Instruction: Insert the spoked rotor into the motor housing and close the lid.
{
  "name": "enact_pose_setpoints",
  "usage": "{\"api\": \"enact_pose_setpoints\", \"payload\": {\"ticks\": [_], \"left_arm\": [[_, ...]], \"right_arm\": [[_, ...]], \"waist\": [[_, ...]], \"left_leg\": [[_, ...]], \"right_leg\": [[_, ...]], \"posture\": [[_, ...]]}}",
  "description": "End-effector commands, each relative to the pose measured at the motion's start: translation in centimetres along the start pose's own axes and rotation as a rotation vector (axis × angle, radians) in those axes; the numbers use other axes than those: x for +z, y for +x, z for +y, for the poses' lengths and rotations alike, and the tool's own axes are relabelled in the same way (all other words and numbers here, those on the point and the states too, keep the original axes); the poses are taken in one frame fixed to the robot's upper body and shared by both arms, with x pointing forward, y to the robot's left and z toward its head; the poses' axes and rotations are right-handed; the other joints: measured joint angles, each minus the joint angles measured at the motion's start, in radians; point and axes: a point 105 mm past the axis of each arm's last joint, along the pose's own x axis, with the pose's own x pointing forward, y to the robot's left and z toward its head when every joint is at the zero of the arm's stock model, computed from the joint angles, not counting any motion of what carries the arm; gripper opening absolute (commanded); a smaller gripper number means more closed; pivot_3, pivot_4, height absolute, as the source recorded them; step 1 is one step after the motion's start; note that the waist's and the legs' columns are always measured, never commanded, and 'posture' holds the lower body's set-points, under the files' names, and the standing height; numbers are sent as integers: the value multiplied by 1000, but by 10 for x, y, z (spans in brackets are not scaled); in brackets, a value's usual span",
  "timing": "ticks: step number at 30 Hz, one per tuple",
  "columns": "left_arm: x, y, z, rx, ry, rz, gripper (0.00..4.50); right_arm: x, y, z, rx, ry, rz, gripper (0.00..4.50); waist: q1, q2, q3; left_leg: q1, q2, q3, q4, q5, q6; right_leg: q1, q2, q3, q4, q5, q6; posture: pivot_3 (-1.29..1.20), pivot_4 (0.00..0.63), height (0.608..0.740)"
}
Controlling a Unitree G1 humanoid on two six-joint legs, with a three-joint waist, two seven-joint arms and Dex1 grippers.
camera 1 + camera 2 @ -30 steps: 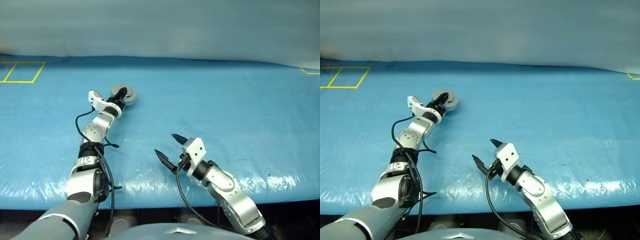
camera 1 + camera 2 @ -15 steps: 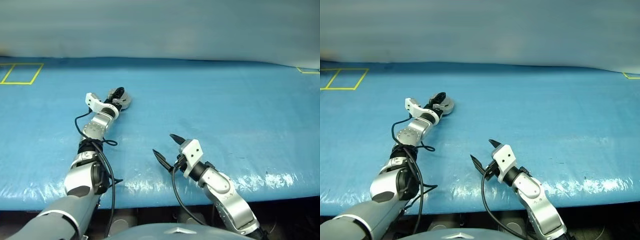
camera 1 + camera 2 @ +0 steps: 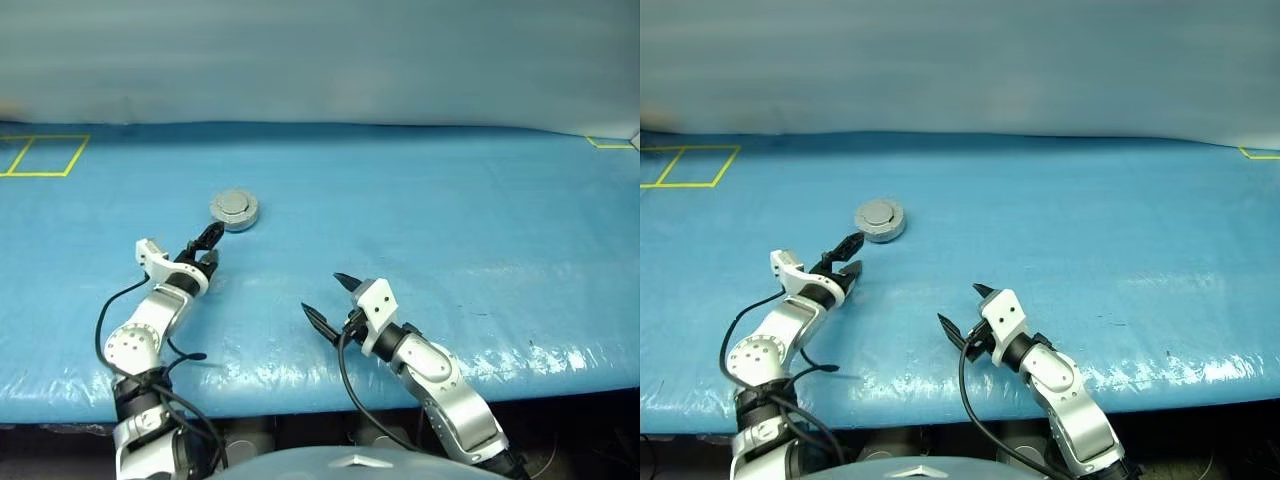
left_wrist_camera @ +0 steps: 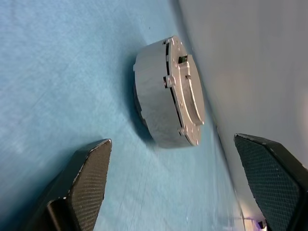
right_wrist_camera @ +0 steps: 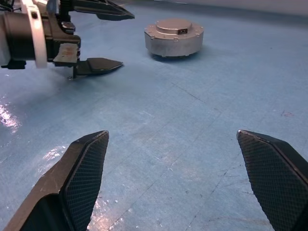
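Seemingly near the end:
Motor housing (image 3: 234,210): sits on the blue table (image 3: 450,220), toward the far-left part, well in from every edge, upright and alone.
Lid (image 5: 174,27): down flat on top of the housing, raised centre up; looks fully shut, though no seam gap can be judged from here.
Spoked rotor: presumably inside under the lid; cannot be confirmed.
Left gripper (image 3: 206,246): hovers just short of the housing on the near side, clear of it, pointing toward it; fingers (image 4: 89,180) spread wide apart, nothing between them.
Right gripper (image 3: 330,302): near the front edge of the table, about the middle, well apart from the housing; fingers (image 5: 82,178) spread wide, empty.
Done, by the look of it: rotor inserted, lid closed, hold released.
Left, as a judgement: little or nothing, perhaps a check that the lid sits flush.
Risk: a lid not fully seated would be hard to tell from these angles.
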Motion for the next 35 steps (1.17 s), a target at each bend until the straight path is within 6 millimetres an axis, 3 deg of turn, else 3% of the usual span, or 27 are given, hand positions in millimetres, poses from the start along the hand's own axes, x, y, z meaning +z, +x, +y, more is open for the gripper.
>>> {"api": "enact_pose_setpoints", "payload": {"ticks": [1,4,9,14,18,24,35], "left_arm": [[0,-26,-5,-11,198,-22,4465],[-5,-43,-13,-27,535,-25,4465],[-23,-65,-25,-76,944,-82,4465],[-49,-77,-18,-152,1307,-17,4465],[-56,-78,-17,-201,1369,-18,4465],[-50,-77,-16,-212,1332,-55,4465],[-46,-74,-16,-208,1344,-65,4465]], "right_arm": [[9,2,-2,-1,25,-42,4500],[13,1,-9,-28,59,-69,4500],[13,-2,-23,-79,92,-58,4500],[13,-11,-42,-181,82,-68,4500],[11,-20,-43,-193,27,-72,4500],[15,-29,-49,-260,-20,-101,4500],[11,-27,-43,-284,-17,-87,4500]], "waist": [[-1,0,0],[8,0,0],[18,-1,-1],[24,-1,-1],[24,0,-1],[19,1,0],[20,1,0]], "left_leg": [[0,0,0,0,0,0],[-1,1,0,-1,0,0],[-5,1,1,-1,-3,-5],[-9,1,7,-6,-1,1],[-9,2,7,-6,-2,-1],[-10,2,7,-6,-2,-1],[-10,3,7,-6,-1,1]], "right_leg": [[0,0,0,0,0,0],[-1,0,0,0,-1,-2],[-9,-2,-1,-1,-1,-2],[-13,-3,2,-1,-1,-3],[-13,-3,1,-1,-2,-3],[-13,-3,1,-1,-2,-2],[-13,-2,0,-1,-2,-2]], "posture": [[0,150,740],[0,150,740],[0,150,740],[0,150,740],[0,150,740],[0,150,740],[0,150,740]]}}
